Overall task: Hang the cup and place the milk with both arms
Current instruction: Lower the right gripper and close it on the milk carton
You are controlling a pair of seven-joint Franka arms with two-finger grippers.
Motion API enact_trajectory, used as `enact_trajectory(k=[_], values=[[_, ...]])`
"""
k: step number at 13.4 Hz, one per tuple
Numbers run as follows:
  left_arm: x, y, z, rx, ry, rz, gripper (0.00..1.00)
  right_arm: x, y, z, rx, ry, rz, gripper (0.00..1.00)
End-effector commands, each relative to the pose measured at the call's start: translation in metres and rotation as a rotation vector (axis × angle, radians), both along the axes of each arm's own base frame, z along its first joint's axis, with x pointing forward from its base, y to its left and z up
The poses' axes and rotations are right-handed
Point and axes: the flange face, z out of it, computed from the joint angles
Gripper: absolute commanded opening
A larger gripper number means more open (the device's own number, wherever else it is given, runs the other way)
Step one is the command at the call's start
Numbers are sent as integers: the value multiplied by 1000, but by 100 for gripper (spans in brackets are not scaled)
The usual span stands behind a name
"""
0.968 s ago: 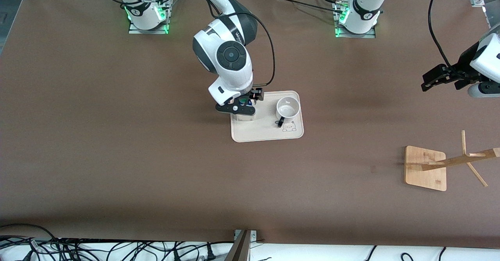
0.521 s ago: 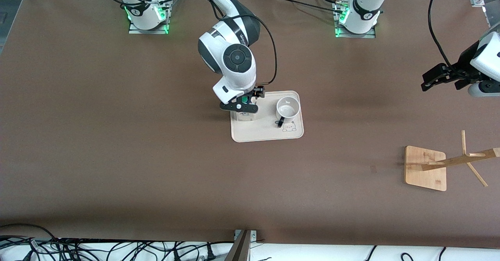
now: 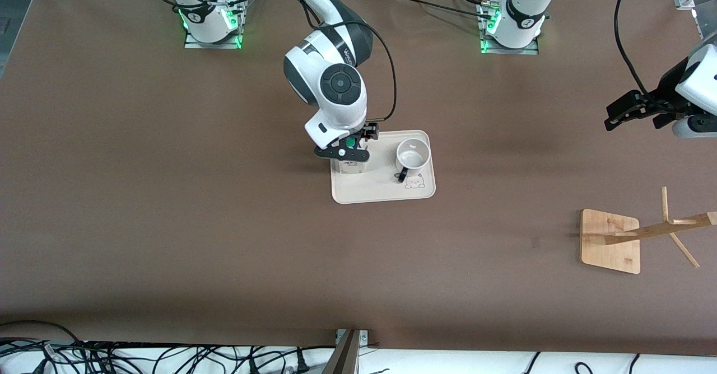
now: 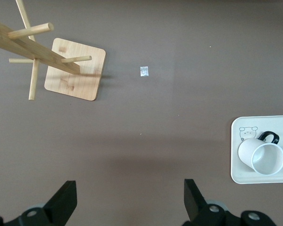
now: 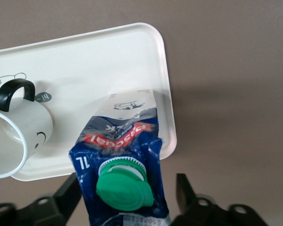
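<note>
Right tool point(image 3: 348, 149): sitting spread wide round milk point(image 3: 350, 160) on tray point(image 3: 386, 192), w/ cup point(image 3: 413, 154) beside.
Left tool point(image 3: 630, 111): waiting over counter point(image 3: 168, 195), fingers wide.

Cup point(image 3: 413, 154) and milk point(image 3: 352, 164) side by side on tray point(image 3: 381, 192) — rack point(image 3: 610, 241) well apart.

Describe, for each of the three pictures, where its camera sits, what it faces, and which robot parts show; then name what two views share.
Front view: high across the table, showing both arms, tray and rack.
Left wrist view: looking down past the open left gripper at rack, tray and cup.
Right wrist view: looking down between the open right gripper at the milk.
All views show the cup.
</note>
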Motion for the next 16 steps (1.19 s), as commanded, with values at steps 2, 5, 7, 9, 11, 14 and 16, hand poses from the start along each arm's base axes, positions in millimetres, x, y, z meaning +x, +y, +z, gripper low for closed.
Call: enact_trajectory(k=[2,5,7,9,11,14,16], values=[[4,-2,0,-6,15,-10,100,-5,0,11,5,17,-25,55],[7,-2,-5,-7,21,-15,100,-4,2,17,8,9,-65,54],[8,-2,-5,-7,20,-18,100,-5,2,31,20,-3,-71,54],[8,-3,-3,-7,17,-19,100,-7,-1,45,15,-2,-66,54],[14,-5,-15,-8,31,-21,100,-8,-7,76,29,-21,-59,54],[17,-12,-25,-6,47,-35,100,10,-54,133,38,-39,-73,54],[19,-15,-34,-7,67,-39,100,26,-102,168,45,-35,-15,54]])
